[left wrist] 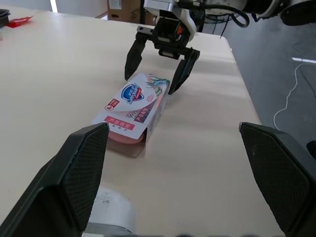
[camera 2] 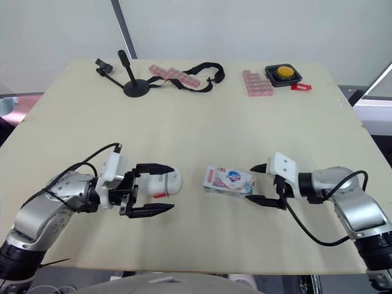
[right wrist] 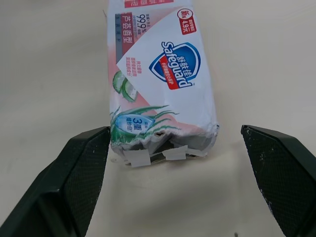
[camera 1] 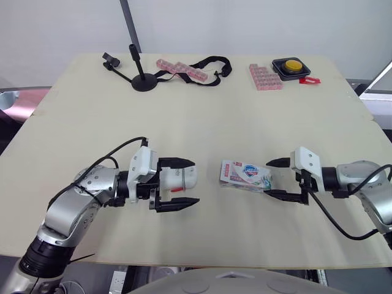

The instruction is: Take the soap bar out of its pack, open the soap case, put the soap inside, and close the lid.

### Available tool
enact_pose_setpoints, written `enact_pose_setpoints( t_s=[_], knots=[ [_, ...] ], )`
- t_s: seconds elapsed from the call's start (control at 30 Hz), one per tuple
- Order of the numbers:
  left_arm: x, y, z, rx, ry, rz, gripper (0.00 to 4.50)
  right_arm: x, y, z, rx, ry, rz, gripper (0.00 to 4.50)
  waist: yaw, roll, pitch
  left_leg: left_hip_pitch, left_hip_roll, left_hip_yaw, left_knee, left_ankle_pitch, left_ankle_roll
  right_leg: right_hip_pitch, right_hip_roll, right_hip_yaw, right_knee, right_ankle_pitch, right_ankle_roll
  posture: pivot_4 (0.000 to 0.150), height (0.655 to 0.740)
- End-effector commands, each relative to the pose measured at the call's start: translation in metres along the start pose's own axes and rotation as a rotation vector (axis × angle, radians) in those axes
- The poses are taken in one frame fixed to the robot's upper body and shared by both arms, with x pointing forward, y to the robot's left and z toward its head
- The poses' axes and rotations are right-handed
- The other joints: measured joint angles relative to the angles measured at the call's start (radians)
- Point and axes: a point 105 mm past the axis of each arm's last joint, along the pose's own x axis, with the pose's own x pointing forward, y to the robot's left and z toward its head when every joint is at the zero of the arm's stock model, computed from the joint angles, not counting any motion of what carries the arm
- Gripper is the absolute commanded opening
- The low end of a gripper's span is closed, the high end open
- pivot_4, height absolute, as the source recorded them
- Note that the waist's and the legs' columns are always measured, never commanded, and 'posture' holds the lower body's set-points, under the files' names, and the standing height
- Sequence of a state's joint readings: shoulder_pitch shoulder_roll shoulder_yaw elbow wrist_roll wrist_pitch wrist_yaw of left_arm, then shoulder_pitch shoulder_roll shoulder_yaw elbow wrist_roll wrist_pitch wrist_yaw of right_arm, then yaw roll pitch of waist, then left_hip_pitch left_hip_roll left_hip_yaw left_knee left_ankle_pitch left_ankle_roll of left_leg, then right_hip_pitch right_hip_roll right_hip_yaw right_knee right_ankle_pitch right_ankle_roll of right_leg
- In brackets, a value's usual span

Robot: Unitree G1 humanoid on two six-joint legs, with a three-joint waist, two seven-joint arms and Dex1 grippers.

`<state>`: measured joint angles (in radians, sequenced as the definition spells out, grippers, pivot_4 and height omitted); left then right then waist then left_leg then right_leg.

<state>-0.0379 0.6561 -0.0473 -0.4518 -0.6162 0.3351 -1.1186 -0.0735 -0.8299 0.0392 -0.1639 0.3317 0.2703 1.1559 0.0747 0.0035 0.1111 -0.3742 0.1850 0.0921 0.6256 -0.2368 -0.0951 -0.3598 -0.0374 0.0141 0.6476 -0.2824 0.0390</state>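
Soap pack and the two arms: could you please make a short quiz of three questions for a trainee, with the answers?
1. True or false: the right jaws are shut tight on the soap pack.
2. What lies between the open left jaws? A) a white soap case B) a black strap C) a red tag
3. Fill in: the yellow button sits at the table's far ___ corner.
Key: 1 false, they stand open at its end. 2 A. 3 right.
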Motion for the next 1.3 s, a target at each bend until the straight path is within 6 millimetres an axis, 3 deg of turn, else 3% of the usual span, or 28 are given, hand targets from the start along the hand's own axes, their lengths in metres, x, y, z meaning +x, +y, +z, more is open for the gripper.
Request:
enact_pose_setpoints(
  t_s=[0.03, 0.53, 0.9, 1.07, 1.3],
  knots=[
    [-0.019, 0.005, 0.002, 0.056, 0.032, 0.035, 4.47, -0.001, -0.002, 0.005, -0.038, -0.010, -0.003, 4.50, 0.000, 0.000, 0.000, 0.000, 0.000, 0.000, 0.000, 0.000, 0.000, 0.000, 0.000, 0.000, 0.000, 0.000, 0.000, 0.150, 0.7400],
    [-0.059, 0.019, -0.005, 0.131, 0.114, 0.086, 4.47, -0.003, -0.002, -0.004, -0.037, 0.012, 0.021, 4.50, 0.001, 0.000, 0.000, 0.000, 0.000, 0.000, 0.000, 0.000, 0.000, 0.000, 0.000, 0.000, 0.000, 0.000, 0.000, 0.150, 0.7400],
    [-0.055, 0.018, -0.004, 0.132, 0.101, 0.092, 4.47, 0.003, -0.002, -0.002, -0.039, -0.016, 0.017, 4.50, 0.002, 0.000, 0.000, 0.000, 0.000, 0.000, 0.000, 0.000, 0.000, 0.000, 0.000, 0.000, 0.000, 0.000, 0.000, 0.150, 0.7400],
    [-0.055, 0.016, -0.003, 0.133, 0.103, 0.084, 4.50, 0.003, -0.003, -0.002, -0.043, -0.014, 0.013, 3.01, 0.002, 0.000, 0.000, 0.000, 0.000, 0.000, 0.000, 0.000, 0.000, 0.000, 0.000, 0.000, 0.000, 0.000, 0.000, 0.150, 0.7400],
    [-0.053, 0.012, -0.002, 0.136, 0.105, 0.056, 4.50, 0.004, -0.004, 0.000, -0.048, -0.019, 0.013, 3.01, 0.002, 0.000, 0.000, 0.000, 0.000, 0.000, 0.000, 0.000, 0.000, 0.000, 0.000, 0.000, 0.000, 0.000, 0.000, 0.150, 0.7400]
  ],
)
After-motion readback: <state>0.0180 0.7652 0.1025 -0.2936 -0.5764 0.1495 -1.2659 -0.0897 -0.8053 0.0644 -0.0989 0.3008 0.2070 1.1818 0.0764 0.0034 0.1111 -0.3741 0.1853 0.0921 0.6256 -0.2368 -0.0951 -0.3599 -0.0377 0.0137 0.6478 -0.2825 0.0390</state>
